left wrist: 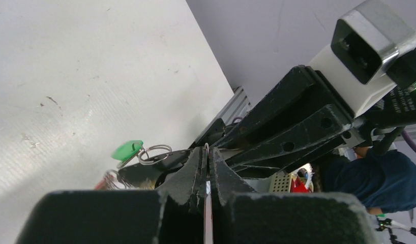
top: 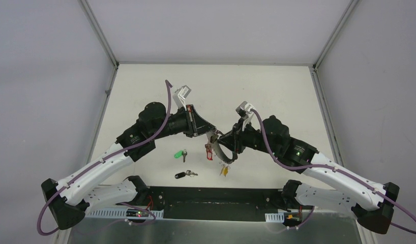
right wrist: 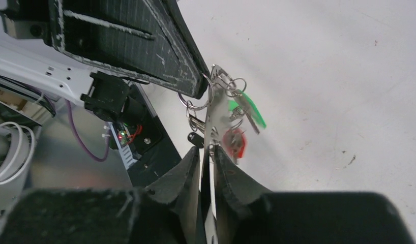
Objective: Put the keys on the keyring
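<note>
The top camera is looking down over the table from its near edge; both wrist cameras are peering closely along their fingers, sharing the keyring.

- Off-white tabletop filling the centre, faintly scuffed and speckled.
- Plain grey walls at left, right and top.
- Aluminium rails slanting down from upper-left and upper-right corners.
- Even, soft light; weak shadows.
</note>
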`<action>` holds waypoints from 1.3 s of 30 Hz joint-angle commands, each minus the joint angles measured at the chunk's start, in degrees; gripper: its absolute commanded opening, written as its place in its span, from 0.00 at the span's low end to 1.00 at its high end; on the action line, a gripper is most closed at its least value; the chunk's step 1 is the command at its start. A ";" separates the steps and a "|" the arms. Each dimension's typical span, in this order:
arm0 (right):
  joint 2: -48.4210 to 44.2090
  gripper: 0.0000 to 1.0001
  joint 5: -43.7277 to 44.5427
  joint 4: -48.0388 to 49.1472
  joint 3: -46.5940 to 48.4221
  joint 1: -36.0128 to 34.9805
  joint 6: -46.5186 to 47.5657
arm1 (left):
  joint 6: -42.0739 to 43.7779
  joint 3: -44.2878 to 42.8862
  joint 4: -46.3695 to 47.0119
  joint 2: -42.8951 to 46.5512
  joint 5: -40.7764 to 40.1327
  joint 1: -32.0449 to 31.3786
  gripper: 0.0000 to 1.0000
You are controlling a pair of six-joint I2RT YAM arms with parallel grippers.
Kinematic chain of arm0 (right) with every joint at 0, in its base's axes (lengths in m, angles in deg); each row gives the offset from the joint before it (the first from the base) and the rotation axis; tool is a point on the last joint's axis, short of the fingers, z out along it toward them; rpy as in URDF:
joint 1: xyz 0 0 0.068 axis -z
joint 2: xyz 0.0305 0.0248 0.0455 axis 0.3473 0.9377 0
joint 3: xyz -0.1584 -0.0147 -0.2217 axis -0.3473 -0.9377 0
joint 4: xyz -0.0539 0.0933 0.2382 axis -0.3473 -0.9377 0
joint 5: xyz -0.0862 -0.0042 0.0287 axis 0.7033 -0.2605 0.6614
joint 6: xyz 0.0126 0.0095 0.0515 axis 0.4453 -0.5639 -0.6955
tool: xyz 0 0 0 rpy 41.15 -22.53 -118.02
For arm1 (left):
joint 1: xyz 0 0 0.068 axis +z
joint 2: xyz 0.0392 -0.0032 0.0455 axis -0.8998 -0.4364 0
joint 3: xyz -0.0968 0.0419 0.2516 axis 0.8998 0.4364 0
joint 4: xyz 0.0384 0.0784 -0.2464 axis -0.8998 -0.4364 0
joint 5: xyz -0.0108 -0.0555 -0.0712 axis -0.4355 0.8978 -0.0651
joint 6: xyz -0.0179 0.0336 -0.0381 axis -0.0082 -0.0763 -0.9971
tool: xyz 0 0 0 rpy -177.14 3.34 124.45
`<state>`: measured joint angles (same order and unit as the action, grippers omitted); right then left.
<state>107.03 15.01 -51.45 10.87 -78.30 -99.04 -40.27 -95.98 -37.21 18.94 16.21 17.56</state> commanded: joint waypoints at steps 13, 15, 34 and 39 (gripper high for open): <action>-2.89 0.64 -16.80 3.36 4.50 2.71 20.61 | 22.82 -15.76 -21.35 -0.81 12.51 -0.58 0.00; -4.11 0.62 -21.94 6.40 3.13 3.38 23.46 | 25.35 -15.71 -21.67 -0.12 14.24 -0.63 0.00; 4.29 0.31 -37.53 21.45 4.39 4.01 19.31 | 43.62 -12.60 -16.06 4.75 28.29 -0.69 0.00; 5.32 0.31 -39.15 22.34 4.49 3.98 18.46 | 44.09 -11.85 -15.16 5.49 27.51 -0.71 0.00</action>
<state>112.36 -20.79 -34.03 12.18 -74.52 -79.19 1.69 -108.11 -57.73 22.75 42.16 17.56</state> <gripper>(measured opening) 0.310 0.010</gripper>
